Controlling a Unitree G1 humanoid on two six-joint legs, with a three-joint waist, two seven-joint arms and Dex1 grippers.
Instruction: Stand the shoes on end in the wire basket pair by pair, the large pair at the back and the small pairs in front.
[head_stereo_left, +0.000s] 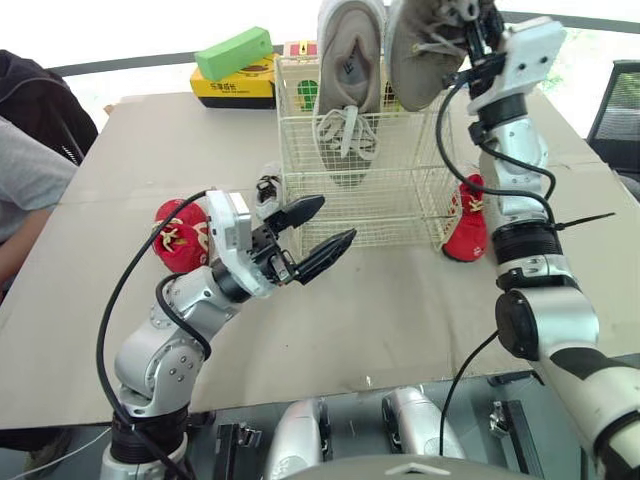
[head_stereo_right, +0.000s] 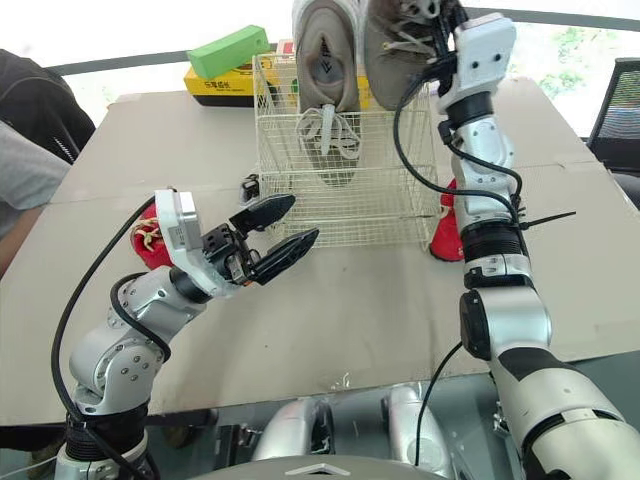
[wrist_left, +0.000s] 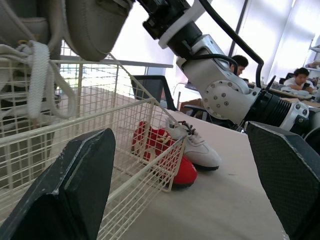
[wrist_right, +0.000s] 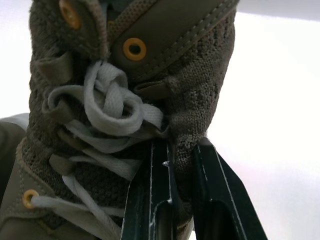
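A cream wire basket (head_stereo_left: 400, 200) stands at the table's middle back. One large grey-brown shoe (head_stereo_left: 348, 80) stands on end in it, toe down, laces hanging. My right gripper (head_stereo_left: 478, 45) holds the second large shoe (head_stereo_left: 425, 50) above the basket's right side, shut on its upper by the laces (wrist_right: 107, 107). My left gripper (head_stereo_left: 335, 220) hovers open in front of the basket's lower left corner, holding nothing. A small red shoe (head_stereo_left: 180, 235) lies left of the basket. Another red shoe (head_stereo_left: 465, 220) and a small white shoe (wrist_left: 196, 146) lie at the basket's right.
A green block (head_stereo_left: 233, 52) rests on a yellow box (head_stereo_left: 235, 88) behind the basket. A small dark-and-white shoe (head_stereo_left: 267, 187) sits at the basket's left corner. A person (head_stereo_left: 30, 170) sits at the table's left edge; a black chair (head_stereo_left: 618, 110) stands at the right.
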